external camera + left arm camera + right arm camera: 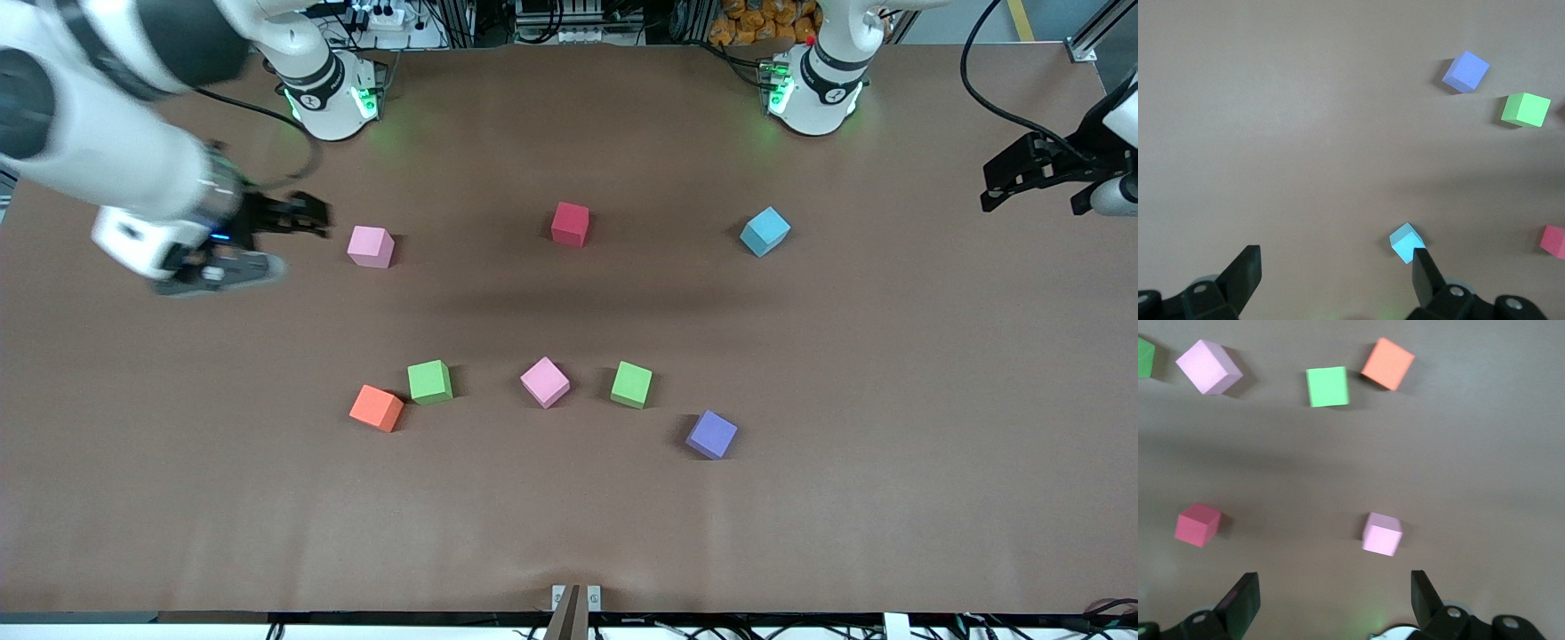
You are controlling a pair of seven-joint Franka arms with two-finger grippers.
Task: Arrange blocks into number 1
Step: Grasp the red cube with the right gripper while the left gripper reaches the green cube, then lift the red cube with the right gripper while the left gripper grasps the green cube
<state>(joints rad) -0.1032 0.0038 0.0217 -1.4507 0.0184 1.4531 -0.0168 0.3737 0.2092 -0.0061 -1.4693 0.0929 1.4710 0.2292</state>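
Note:
The red block (570, 223) lies mid-table, farther from the front camera than the others. Nearer the camera sit the orange block (376, 408), a green block (430, 381) close to its corner, a second green block (631, 384) and the purple block (712, 434). My right gripper (307, 216) hangs open and empty beside a pink cube, above the table at the right arm's end. Its wrist view shows the orange block (1387, 363), a green block (1327, 386) and the red block (1198, 524). My left gripper (1033, 200) hangs open and empty over the left arm's end of the table.
One pink cube (371, 246) sits close to the right gripper. Another pink cube (544, 381) lies between the two green blocks. A light blue cube (765, 231) lies toward the left arm's end, level with the red block. The brown table (569, 524) is bare nearer the camera.

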